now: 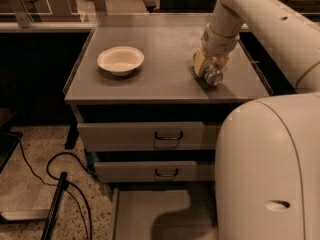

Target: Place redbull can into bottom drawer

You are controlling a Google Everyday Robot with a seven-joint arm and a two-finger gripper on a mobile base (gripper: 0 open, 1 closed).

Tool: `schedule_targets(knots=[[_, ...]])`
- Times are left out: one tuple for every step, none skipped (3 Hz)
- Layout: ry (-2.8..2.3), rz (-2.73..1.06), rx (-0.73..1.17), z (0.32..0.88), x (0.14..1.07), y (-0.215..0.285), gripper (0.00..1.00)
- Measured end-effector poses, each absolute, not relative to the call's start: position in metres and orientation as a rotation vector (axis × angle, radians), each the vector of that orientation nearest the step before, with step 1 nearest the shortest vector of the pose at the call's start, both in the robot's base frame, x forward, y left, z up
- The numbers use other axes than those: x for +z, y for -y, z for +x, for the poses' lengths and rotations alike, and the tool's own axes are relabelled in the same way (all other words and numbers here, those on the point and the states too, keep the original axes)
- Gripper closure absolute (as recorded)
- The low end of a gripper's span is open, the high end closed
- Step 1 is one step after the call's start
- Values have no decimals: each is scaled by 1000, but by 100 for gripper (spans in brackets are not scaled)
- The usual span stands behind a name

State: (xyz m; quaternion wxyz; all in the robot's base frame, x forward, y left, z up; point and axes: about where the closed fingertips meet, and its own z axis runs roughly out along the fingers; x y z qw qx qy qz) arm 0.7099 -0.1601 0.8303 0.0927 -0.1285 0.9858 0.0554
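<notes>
I see the hand [210, 68] at upper right of frame, pinching the redbull can [214, 77], which lies on the table [165, 81]; its label is unreadable. The bottom drawer [137, 210] stands open at lower centre.

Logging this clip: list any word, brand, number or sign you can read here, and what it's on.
No text in this view can be read.
redbull can, on the cabinet top at the gripper: markings too blurred to read.
white bowl: no lettering visible.
upper drawers and open bottom drawer: no labels visible.
</notes>
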Motion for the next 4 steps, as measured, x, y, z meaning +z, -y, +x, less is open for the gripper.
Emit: schedule_targets(knots=[[-2943,-364,188,695,833,162,100],[-2972,-285,233,660,840,168,100],[-3017,-220,264,606,839,171,100],[-3017,-220,264,606,839,171,100]])
